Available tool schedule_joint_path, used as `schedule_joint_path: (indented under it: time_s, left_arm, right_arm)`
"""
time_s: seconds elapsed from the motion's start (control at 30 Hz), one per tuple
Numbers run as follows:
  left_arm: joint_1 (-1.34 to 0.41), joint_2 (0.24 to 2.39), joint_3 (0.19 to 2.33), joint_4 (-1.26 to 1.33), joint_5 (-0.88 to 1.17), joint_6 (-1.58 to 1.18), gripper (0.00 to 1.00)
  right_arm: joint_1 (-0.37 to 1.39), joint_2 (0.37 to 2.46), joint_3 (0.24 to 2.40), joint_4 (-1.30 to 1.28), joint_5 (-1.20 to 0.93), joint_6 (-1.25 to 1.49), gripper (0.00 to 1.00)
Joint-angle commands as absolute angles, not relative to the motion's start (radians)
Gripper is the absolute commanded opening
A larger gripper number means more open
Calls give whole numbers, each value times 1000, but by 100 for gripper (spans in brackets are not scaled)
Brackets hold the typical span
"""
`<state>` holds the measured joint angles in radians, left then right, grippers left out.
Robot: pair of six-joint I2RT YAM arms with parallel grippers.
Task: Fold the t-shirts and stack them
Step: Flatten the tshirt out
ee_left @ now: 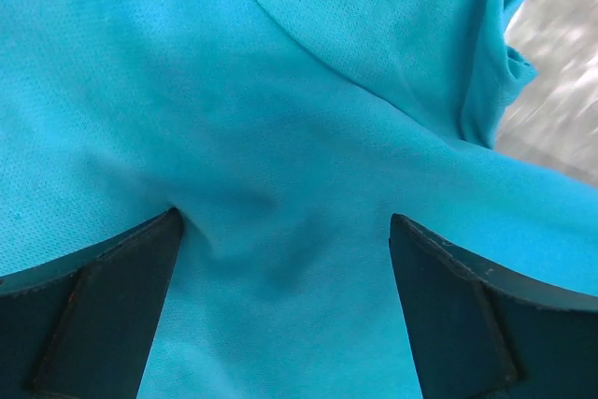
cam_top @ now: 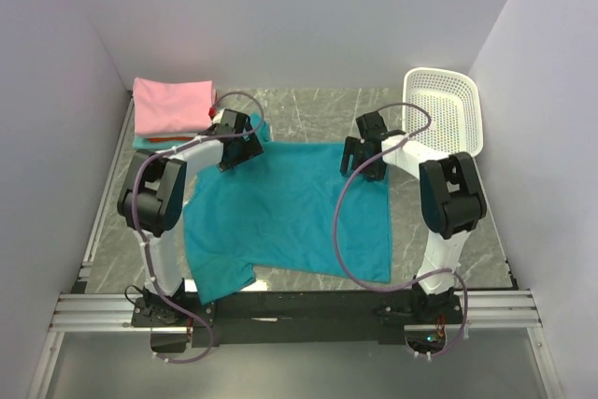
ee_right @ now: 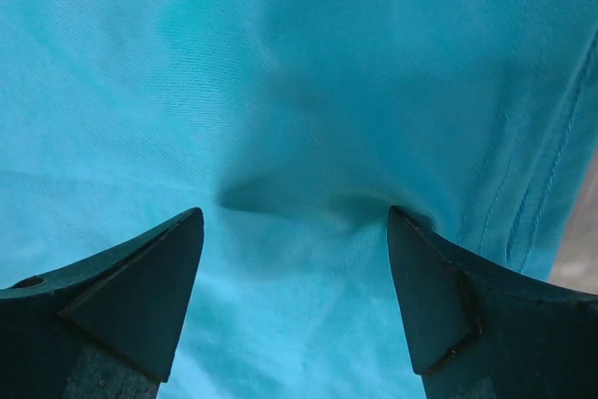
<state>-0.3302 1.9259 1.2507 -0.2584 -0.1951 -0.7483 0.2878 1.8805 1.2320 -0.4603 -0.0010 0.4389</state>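
A teal-blue t-shirt (cam_top: pixel 285 212) lies spread flat across the middle of the table. At its far left corner my left gripper (cam_top: pixel 235 142) stands open, pressed down onto the cloth (ee_left: pixel 308 137), with fabric slightly creased between its fingers (ee_left: pixel 112 296). My right gripper (cam_top: pixel 363 151) is open too, set down on the shirt's far right corner; the cloth (ee_right: pixel 280 72) puckers slightly between its fingertips (ee_right: pixel 140 277). A folded pink t-shirt (cam_top: pixel 171 105) lies on an aqua one (cam_top: pixel 140 141) at the far left.
A white lattice basket (cam_top: pixel 447 109) stands at the far right, close to my right arm. White walls close in the table on three sides. Bare marble tabletop (cam_top: pixel 308 111) shows behind the shirt.
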Motion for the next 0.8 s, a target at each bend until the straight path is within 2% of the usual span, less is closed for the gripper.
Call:
schedule_joint_path:
  time_s: [0.0, 0.2, 0.53, 0.63, 0.77]
  left_arm:
    - [-319, 2017, 1311, -299, -114, -755, 100]
    - [-308, 2126, 1451, -347, -68, -750, 99]
    - [-275, 2276, 1690, -420, -37, -764, 100]
    - [-258, 2298, 1755, -442, -31, -744, 99]
    - [-256, 2263, 1789, -446, -29, -713, 99]
  right_arm:
    - [256, 1937, 1314, -469, 5, 419, 86]
    - [218, 2081, 1526, -538, 3, 377, 86]
    - [147, 2351, 2013, -721, -65, 333, 85]
    - [135, 2394, 2133, -768, -54, 324, 85]
    - [127, 2373, 2183, -792, -69, 311, 86]
